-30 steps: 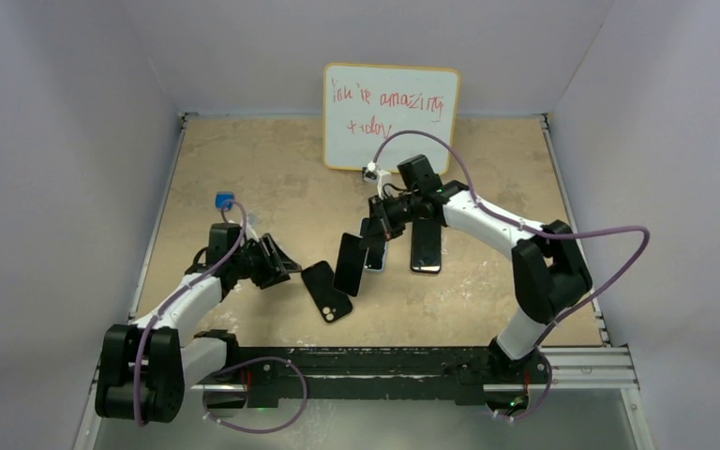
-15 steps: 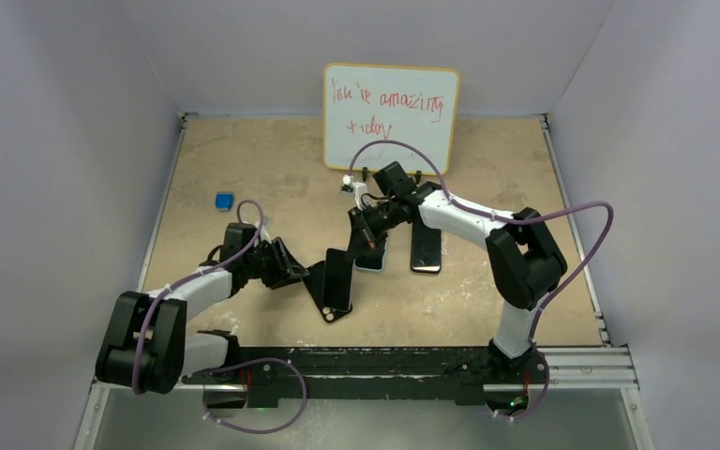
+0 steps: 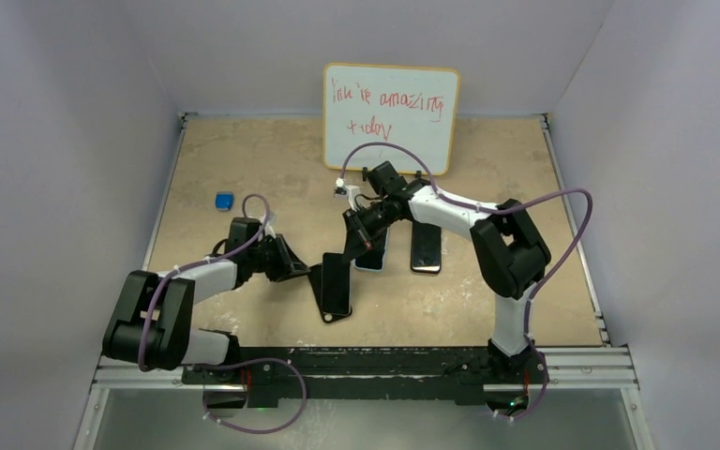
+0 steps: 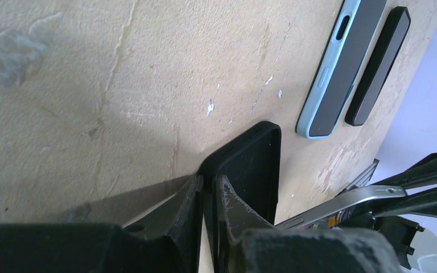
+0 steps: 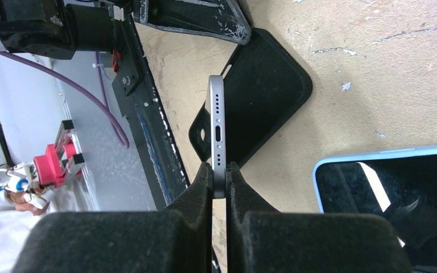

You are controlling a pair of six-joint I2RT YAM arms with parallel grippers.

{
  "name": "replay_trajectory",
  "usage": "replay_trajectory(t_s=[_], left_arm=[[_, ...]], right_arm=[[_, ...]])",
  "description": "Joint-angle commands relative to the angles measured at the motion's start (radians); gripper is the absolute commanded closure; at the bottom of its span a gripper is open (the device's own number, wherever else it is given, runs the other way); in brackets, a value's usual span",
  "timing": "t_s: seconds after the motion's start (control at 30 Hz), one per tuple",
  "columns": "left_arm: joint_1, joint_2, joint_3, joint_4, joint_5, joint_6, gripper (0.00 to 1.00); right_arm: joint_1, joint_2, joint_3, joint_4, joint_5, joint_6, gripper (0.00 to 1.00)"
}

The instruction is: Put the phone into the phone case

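Note:
The phone (image 3: 425,248), black with a thin reddish rim, lies flat right of centre, also in the left wrist view (image 4: 378,65). No gripper touches it. Beside it lies the light blue phone case (image 3: 375,261) (image 4: 333,74) (image 5: 375,154), its face dark and glossy. My right gripper (image 3: 356,234) (image 5: 221,168) is shut on a silver-edged phone (image 5: 217,125) (image 3: 337,279), held face up over a black phone case (image 5: 262,96) (image 4: 250,165). My left gripper (image 3: 302,272) (image 4: 207,181) is shut on that case's left edge.
A whiteboard (image 3: 391,117) with red writing leans on the back wall. A small blue cube (image 3: 224,200) sits at the left. Grey walls close three sides, and a metal rail (image 3: 403,361) runs along the near edge.
My left gripper has moved right and closed on the black case's edge. My right arm has carried the silver-edged phone left, over the case.

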Motion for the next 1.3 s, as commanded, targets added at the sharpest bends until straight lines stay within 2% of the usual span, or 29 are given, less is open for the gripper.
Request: replay_trajectory(t_s=[0.0, 0.33, 0.63, 0.83, 1.27], left_arm=[[-0.008, 0.027, 0.053, 0.082, 0.031, 0.010, 0.88], [-0.011, 0.088, 0.060, 0.131, 0.057, -0.002, 0.91], [-0.012, 0.109, 0.054, 0.172, 0.087, -0.034, 0.92], [-0.012, 0.118, 0.055, 0.173, 0.087, -0.032, 0.93], [-0.012, 0.134, 0.062, 0.172, 0.083, -0.029, 0.95]], right_arm=[[0.012, 0.021, 0.046, -0.022, 0.020, -0.035, 1.00], [0.018, 0.077, 0.076, -0.014, 0.059, -0.023, 1.00], [0.029, 0.163, 0.142, -0.057, 0.080, -0.066, 0.88], [0.029, 0.148, 0.087, 0.005, 0.115, -0.080, 0.86], [0.036, 0.119, -0.015, 0.172, 0.105, -0.139, 1.00]])
